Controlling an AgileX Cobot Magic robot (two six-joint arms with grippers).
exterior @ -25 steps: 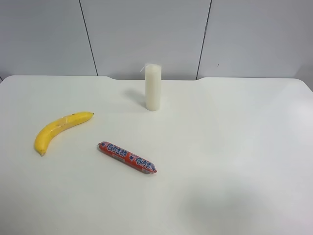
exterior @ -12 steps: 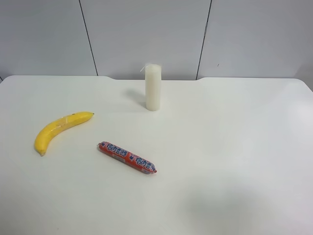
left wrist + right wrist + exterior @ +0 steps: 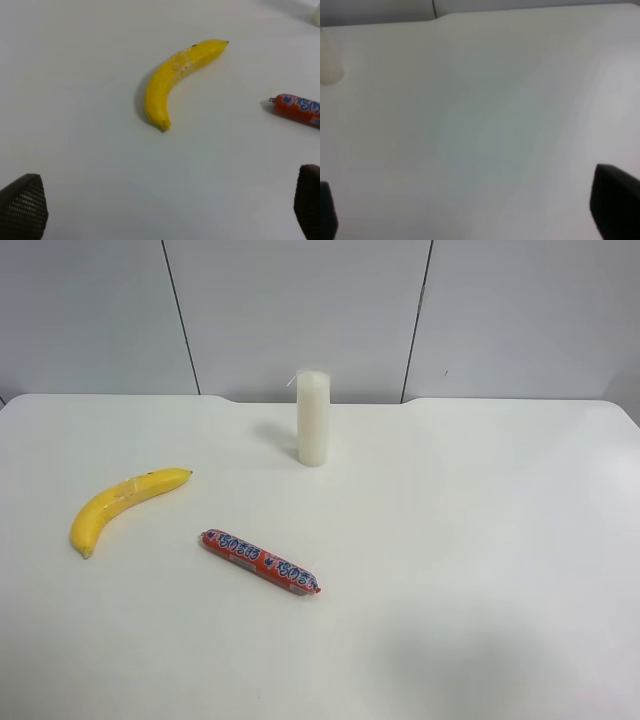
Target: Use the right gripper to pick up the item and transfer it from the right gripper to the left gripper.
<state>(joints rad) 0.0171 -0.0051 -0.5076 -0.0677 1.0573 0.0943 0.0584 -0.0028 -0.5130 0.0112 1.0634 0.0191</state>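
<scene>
The yellow banana lies flat on the white table at the exterior high view's left. It also shows in the left wrist view, with a pale scuffed patch on its peel, well ahead of the left gripper. The left gripper is open, its two fingertips wide apart at the frame's corners. The right gripper is open over bare table, with only its fingertips showing. Neither arm shows in the exterior high view.
A red printed sausage stick lies near the table's middle; its end shows in the left wrist view. A white upright candle stands at the back; its blurred base shows in the right wrist view. Grey wall panels stand behind the table.
</scene>
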